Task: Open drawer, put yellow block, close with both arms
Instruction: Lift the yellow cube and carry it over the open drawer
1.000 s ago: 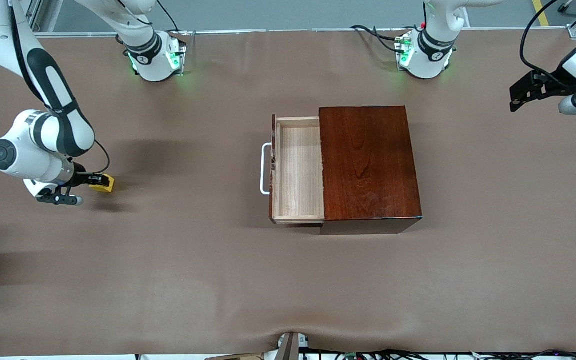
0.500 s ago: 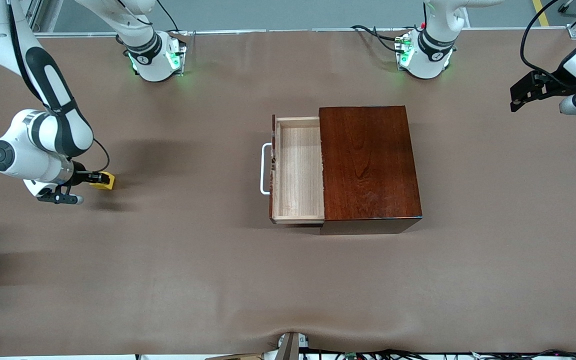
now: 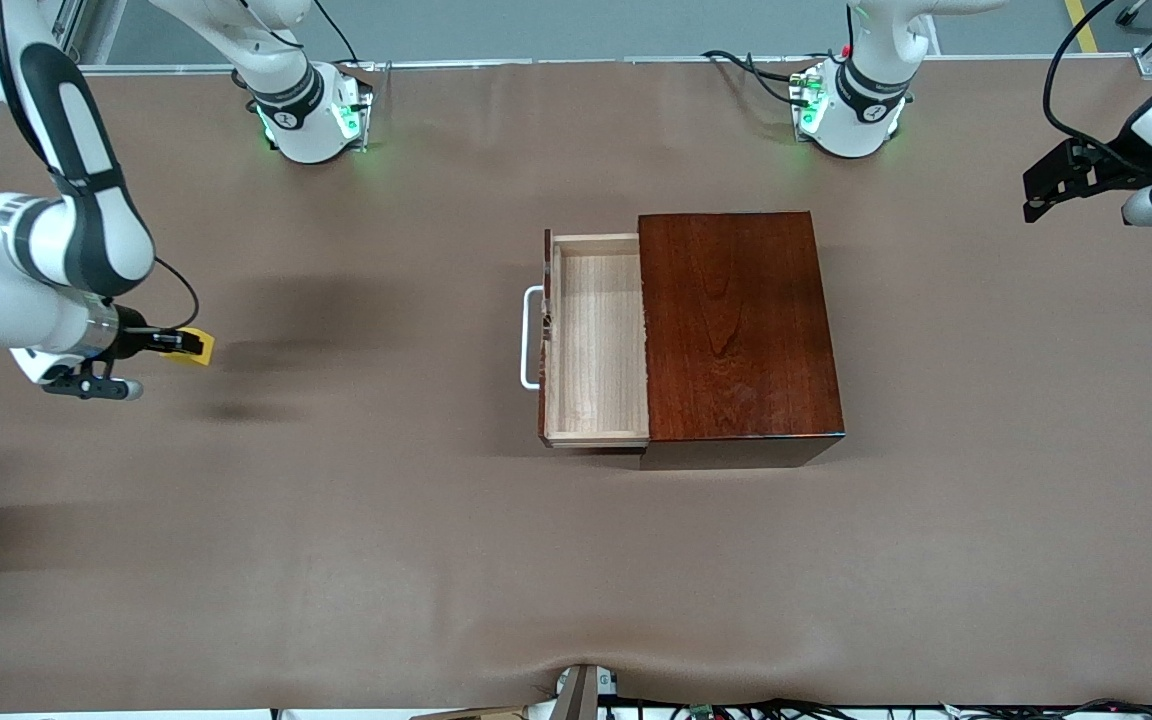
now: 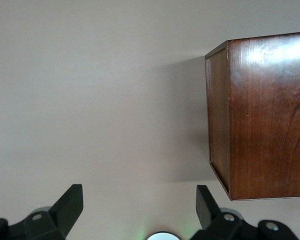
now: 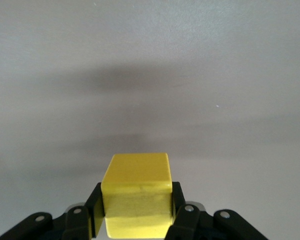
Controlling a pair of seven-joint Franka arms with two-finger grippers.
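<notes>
Table [image 3: 336, 560]: broad brown surface, bare around the wooden box [image 3: 736, 330] that sits near its middle; both arm bases stand along its edge farthest from the front camera.
Right gripper [image 3: 179, 342]: up in the air over the right arm's end of the table, well apart from the box; its fingers [image 5: 94, 210] are closed in against two opposite faces of the yellow block [image 3: 194, 346], which fills the gap between them; a shadow lies on the table beneath.
Yellow block: held clear of the surface, its tip jutting past the fingertips toward the box; in the right wrist view [image 5: 136, 197] it sits square between the pads, one face lit.
Drawer [image 3: 594, 340]: pulled out of the box on the side that faces the right gripper; pale wood lining exposed; white handle [image 3: 530, 337] on its dark front.
Left gripper [image 3: 1056, 185]: waiting over the left arm's end of the table, well apart from the box; fingers [image 4: 70, 202] spread wide with nothing between them; its wrist view shows the box's closed end.
</notes>
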